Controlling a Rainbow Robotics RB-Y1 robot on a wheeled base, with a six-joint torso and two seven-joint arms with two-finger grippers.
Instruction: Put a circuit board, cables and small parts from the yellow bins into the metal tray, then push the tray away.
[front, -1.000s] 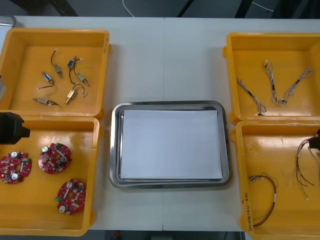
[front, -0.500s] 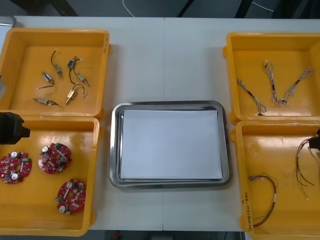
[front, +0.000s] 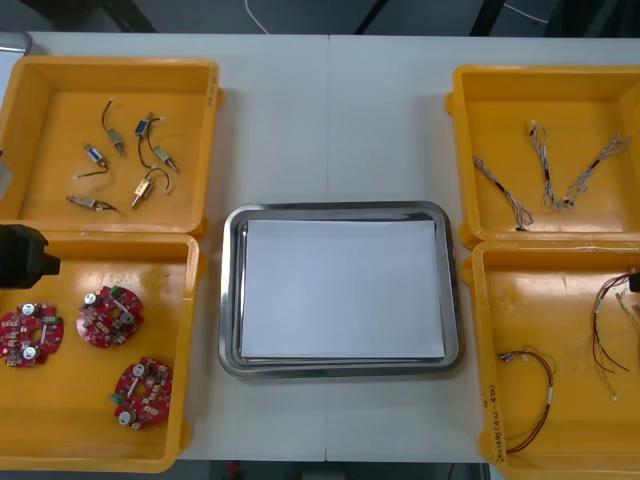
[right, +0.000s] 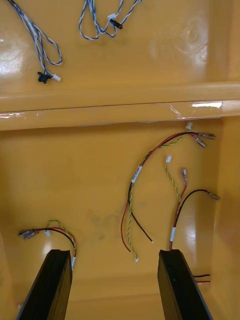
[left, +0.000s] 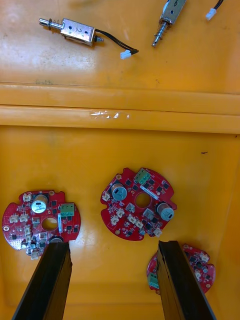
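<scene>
Evidently pre-pick: left gripper (left: 112, 247), jaws apart, hovers over round red circuit boards (left: 138, 204); right gripper (right: 114, 252), also apart, over red-and-yellow cables (right: 136, 173). White-lined metal tray (front: 231, 290) sits btwn yellow plastic bins (front: 210, 150), nothing in it yet.

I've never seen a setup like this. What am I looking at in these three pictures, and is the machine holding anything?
This is a two-armed robot at a light table. The wide picture looks down from above its arms; the two tall ones come from cameras on its wrists, each showing that arm's two black fingers. A metal tray, white inside, lies in the middle, with two yellow bins at each side. The left gripper hovers open over three round red circuit boards; the bin beyond holds small metal parts. The right gripper hovers open over red and yellow cables; the bin beyond holds twisted blue and white cables. Nothing is held.
</scene>
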